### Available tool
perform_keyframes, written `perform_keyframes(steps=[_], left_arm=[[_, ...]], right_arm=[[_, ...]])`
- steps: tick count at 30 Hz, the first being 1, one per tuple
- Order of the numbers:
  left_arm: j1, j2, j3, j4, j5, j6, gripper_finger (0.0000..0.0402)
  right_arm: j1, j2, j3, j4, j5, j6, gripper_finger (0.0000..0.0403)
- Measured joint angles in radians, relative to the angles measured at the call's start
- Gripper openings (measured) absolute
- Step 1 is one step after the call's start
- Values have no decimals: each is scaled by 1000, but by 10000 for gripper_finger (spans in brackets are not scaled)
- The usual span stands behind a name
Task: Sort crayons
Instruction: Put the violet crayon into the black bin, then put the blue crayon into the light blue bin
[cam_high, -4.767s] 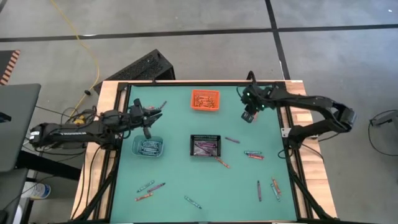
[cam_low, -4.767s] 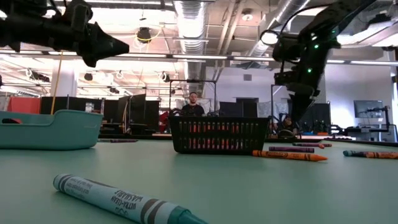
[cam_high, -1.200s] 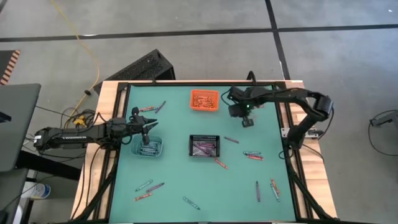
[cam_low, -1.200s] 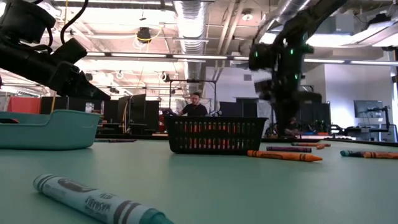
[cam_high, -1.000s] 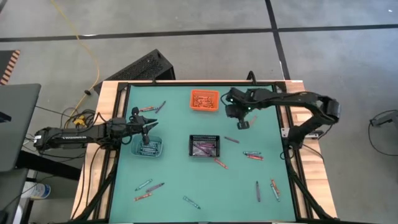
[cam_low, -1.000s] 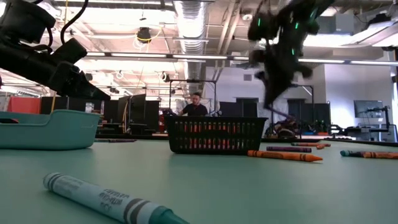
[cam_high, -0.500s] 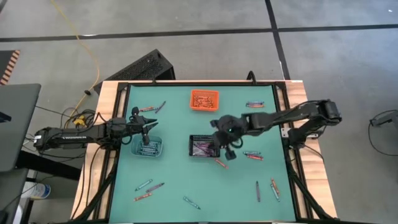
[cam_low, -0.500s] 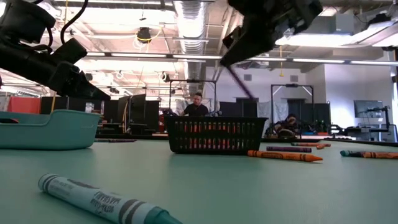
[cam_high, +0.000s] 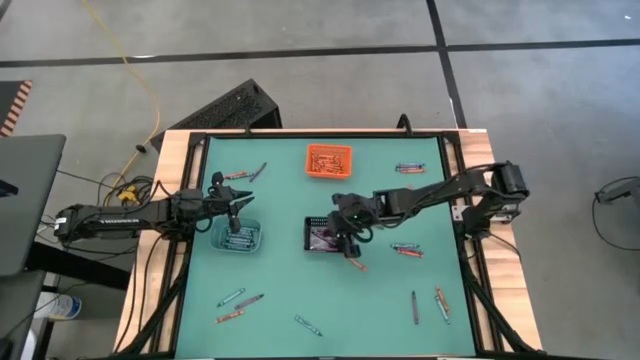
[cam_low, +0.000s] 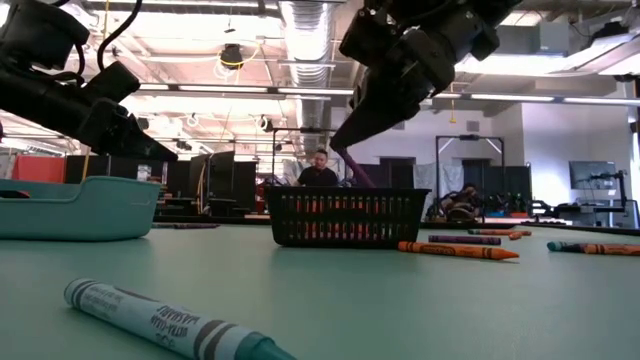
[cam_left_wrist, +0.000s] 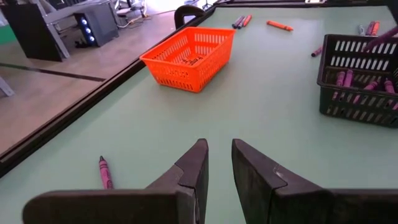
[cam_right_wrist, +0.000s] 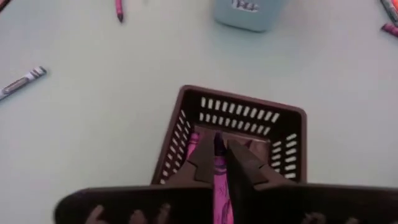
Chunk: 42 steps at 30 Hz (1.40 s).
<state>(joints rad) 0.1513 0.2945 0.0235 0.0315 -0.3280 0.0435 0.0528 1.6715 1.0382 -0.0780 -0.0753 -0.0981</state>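
Jaws on your left gripper (cam_left_wrist: 217, 163) sit slightly apart, holding nothing, above the teal bin (cam_high: 238, 238). Your right gripper (cam_right_wrist: 219, 155) hangs over the black basket (cam_high: 329, 236), jaws pinching a purple crayon (cam_low: 358, 169). More crayons (cam_high: 240, 299) lie scattered across the tabletop (cam_high: 280, 290).

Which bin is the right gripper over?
The black mesh bin mid-table, holding purple crayons; the right gripper hangs above it. The orange bin and teal bin sit apart.
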Motion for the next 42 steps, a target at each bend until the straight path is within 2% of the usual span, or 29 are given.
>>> perform_keyframes(steps=[8, 13, 16, 18, 23, 31, 38, 42], left_arm=[[0, 0, 0, 0, 0, -2, 61], [0, 0, 0, 1, 0, 2, 61], [0, 0, 0, 1, 0, -3, 61], [0, 0, 0, 0, 0, 1, 61], [0, 0, 0, 1, 0, 0, 61], [0, 0, 0, 1, 0, 2, 61], [0, 0, 0, 1, 0, 3, 61], [0, 0, 0, 0, 0, -3, 61]], right_arm=[[-10, -22, 0, -34, -1, -15, 101], [-4, -79, 0, -246, -3, -11, 125], [12, -120, -2, -403, -3, 34, 128], [37, -150, -31, -442, 2, 53, 125], [116, -246, -139, -438, 80, 150, 113], [233, -376, -325, -440, 197, 433, 107], [204, -359, -372, -444, 210, 483, 107], [182, -358, -372, -508, 210, 484, 107]])
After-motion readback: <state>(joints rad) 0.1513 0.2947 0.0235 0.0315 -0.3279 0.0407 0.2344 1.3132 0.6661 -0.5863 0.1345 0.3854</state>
